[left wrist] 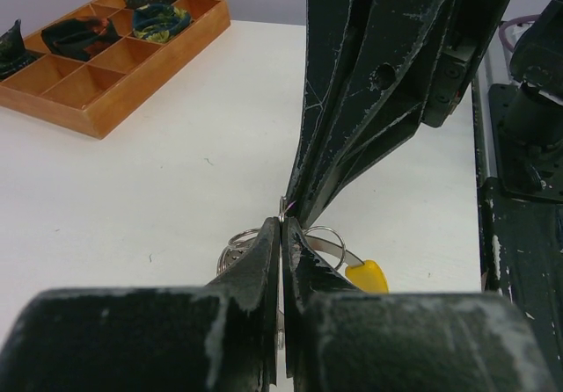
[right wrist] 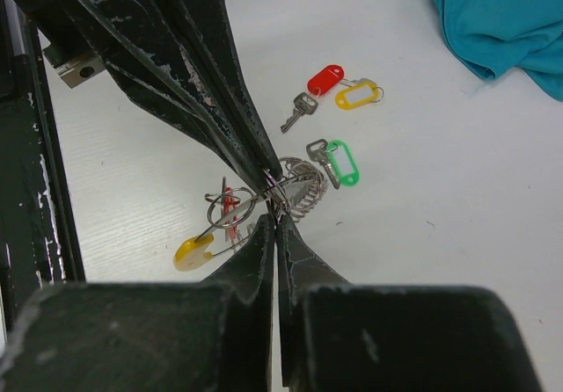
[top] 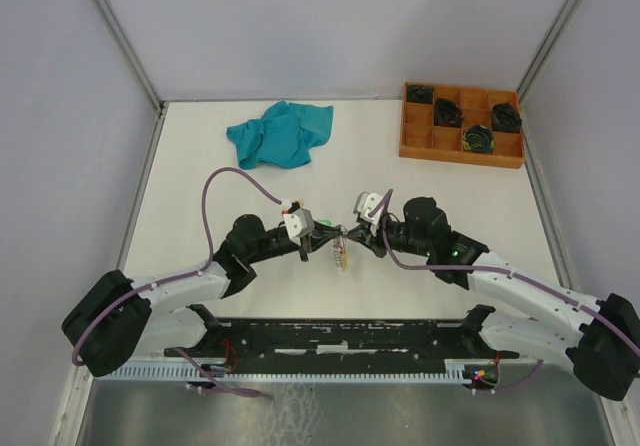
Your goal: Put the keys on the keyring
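Left gripper (right wrist: 268, 179) reaches in from the side with its fingers closed together, and it appears to be clamped on the wire of the keyring (right wrist: 237, 203). Right gripper (right wrist: 275, 225) meets it tip to tip, its fingers also together at the same wire bundle; what they pinch cannot be told. The keyring sits between the two tips well above the table (right wrist: 457, 225), with its yellow sleeve (right wrist: 193, 251) hanging to one side. A red piece shows among the loops, but whether it is threaded on cannot be told.

Three keys lie loose nearby: the red-tagged key (right wrist: 324, 79), the orange-yellow-tagged key (right wrist: 357, 96) and the green-tagged key (right wrist: 341, 162). Judgement: the ring is secured, and at least these three keys are left to thread.
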Robot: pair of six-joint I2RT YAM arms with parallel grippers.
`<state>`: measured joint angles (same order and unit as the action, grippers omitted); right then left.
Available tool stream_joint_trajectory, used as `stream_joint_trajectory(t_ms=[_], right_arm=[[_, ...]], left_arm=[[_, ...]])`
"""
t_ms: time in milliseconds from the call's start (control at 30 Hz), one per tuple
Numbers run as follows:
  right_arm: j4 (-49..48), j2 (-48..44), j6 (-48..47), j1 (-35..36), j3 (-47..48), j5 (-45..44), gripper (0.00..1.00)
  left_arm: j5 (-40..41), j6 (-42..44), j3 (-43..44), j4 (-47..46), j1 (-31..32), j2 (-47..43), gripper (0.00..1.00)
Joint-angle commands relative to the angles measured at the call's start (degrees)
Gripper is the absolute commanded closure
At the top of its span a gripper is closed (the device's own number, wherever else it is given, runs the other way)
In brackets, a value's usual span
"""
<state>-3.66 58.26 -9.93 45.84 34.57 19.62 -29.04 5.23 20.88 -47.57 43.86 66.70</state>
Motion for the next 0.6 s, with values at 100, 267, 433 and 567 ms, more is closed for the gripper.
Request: stream_joint_trajectory(t_ms=[100,267,433,567], right_arm=[[3.21,0.75,-5.27,-0.14,5.32,1.1,0.99],[10.75,0.84,-10.91,-0.14,9.14,-0.67,0.99],[18.39,2.34,-15.92,-0.17,13.76,-0.54,0.99],[22.16,3.88,-18.29,-0.1,16.54,0.36,0.99]], left_arm=[[1.29,-2.77,0.12,-5.26,0.28,-0.36,0.97],[1.77,-2.77,0.33,-3.87,0.3,-0.64,0.85],[1.78,-3.33,1.0,-2.35,0.24,-0.28,0.75],[1.19,-3.93,1.97,-0.92,0.25,0.1,0.72]])
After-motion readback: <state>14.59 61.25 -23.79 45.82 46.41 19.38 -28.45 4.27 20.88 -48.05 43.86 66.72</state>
